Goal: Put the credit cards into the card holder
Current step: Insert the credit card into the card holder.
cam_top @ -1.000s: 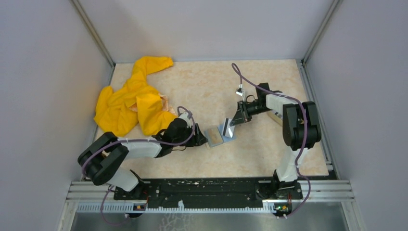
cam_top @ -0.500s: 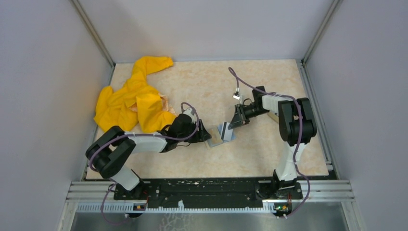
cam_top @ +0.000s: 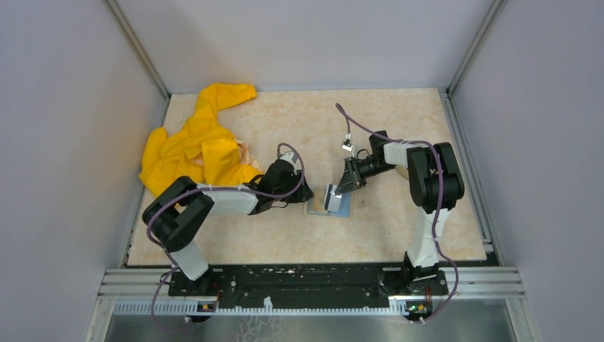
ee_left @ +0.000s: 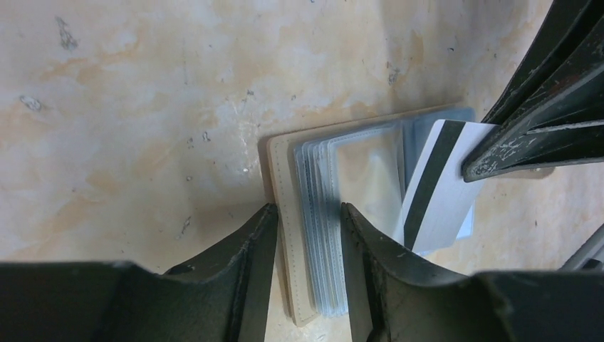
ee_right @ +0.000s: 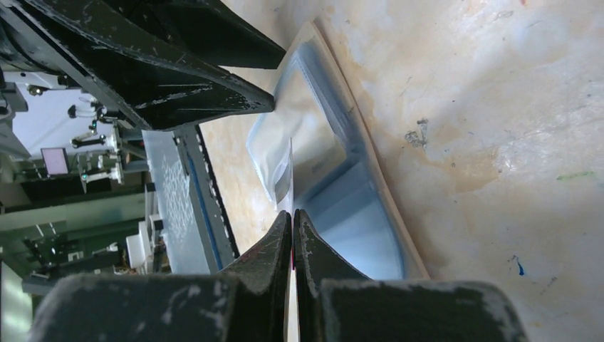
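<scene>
Card insertion, holder being steadied and card brought in.

Top view: left pincer (cam_top: 305, 197) moved rightward within the last second to the edge of the card holder (cam_top: 342, 208), lying open mid-worktop (cam_top: 285, 128); right pincer (cam_top: 337, 191) lowered, credit card (cam_top: 331, 197) now over the holder; judged close to insertion, not yet seated. Left wrist view: left pincer (ee_left: 306, 210) half parted, narrower than a moment ago, astride the tan edge and clear sleeves of the card holder (ee_left: 356, 164); actual pinch not discernible; striped credit card (ee_left: 438, 189) tilted above the sleeves, well right of the jaws. Right wrist view: right pincer (ee_right: 293, 217) clamped fully on the credit card (ee_right: 283, 179), seen edge-on, just above the card holder (ee_right: 356, 214).
</scene>
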You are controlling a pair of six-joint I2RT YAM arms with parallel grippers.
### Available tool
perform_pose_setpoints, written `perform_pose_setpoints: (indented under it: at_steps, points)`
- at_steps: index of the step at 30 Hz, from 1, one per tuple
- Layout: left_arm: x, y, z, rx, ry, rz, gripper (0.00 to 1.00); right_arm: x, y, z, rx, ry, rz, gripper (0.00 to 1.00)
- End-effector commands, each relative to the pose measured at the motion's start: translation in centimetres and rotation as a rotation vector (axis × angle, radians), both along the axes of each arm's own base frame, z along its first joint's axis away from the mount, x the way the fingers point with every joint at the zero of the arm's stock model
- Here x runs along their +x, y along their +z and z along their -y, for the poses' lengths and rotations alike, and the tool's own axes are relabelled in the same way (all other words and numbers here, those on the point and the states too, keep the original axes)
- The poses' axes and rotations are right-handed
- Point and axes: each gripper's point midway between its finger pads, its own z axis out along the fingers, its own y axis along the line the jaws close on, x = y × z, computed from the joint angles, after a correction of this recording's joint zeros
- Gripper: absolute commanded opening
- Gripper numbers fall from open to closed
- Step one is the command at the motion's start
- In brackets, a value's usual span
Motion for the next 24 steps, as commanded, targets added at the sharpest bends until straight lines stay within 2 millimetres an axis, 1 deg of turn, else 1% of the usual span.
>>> perform_pose_setpoints:
  at_steps: [1,5,9,13,15,19,24]
  points:
    - [-0.7,-4.1,-3.3,0.199,0.004,-0.072,0.45,0.7,0.5,-0.2,-0.004,-0.046,0.031,0.00]
    - [-0.5,-3.3,-3.2,0.191,-0.002,-0.049,0.44,1.2,0.5,0.9,-0.048,-0.144,0.044,0.00]
    - [-0.4,-1.9,-2.9,0.169,-0.021,-0.018,0.45,0.8,0.4,1.2,-0.069,-0.165,0.013,0.00]
    - [-0.6,0.4,-2.7,0.117,-0.051,0.046,0.45,0.8,-0.2,1.5,-0.101,-0.201,-0.018,0.00]
    - [-1.1,1.7,-2.5,0.073,-0.079,0.083,0.45,1.0,-0.3,1.8,-0.108,-0.231,-0.035,0.00]
    - [-1.8,4.5,-1.8,-0.019,-0.132,0.152,0.45,1.5,-0.7,2.6,-0.146,-0.283,-0.040,0.00]
    - [-2.7,6.9,-0.4,-0.122,-0.200,0.183,0.40,1.8,-0.7,3.4,-0.159,-0.323,-0.026,0.00]
